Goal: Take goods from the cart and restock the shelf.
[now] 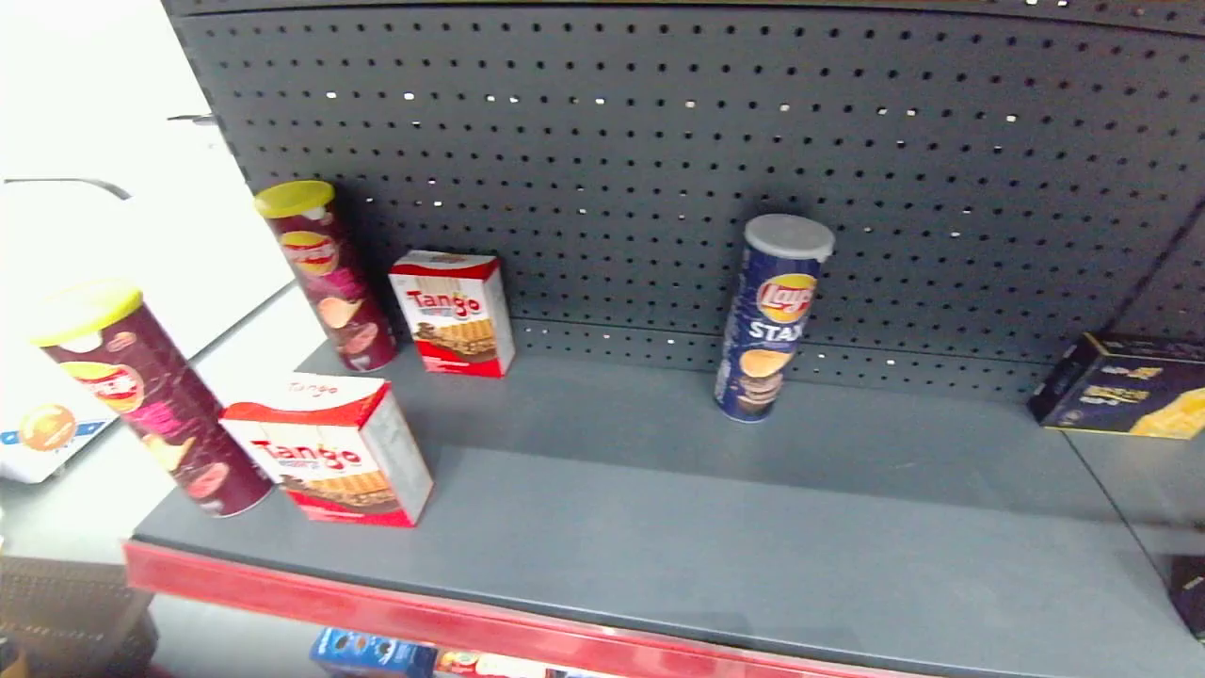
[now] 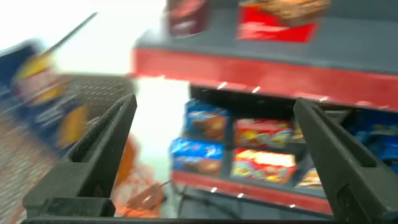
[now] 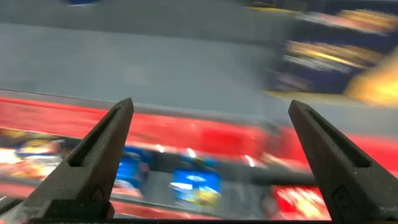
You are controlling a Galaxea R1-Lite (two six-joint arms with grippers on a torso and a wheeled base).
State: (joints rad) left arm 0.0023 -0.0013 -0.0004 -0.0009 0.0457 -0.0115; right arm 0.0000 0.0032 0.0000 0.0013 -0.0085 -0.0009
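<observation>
Now shelf [image 1: 715, 546] holds upright blue chip can [image 1: 772, 320].

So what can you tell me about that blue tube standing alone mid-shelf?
The blue tube is a tall cylinder, seemingly printed cardboard, with crisps pictured on its side and a pale grey lid closed on top. It stands upright on the grey shelf, near the pegboard back, touching nothing else.

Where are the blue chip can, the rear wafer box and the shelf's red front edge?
blue chip can [image 1: 764, 330]: head view, middle of its label.
rear wafer box [image 1: 457, 315]: head view, centre of its front face.
red shelf edge [image 1: 377, 610]: head view, on the front strip, left of centre.
</observation>
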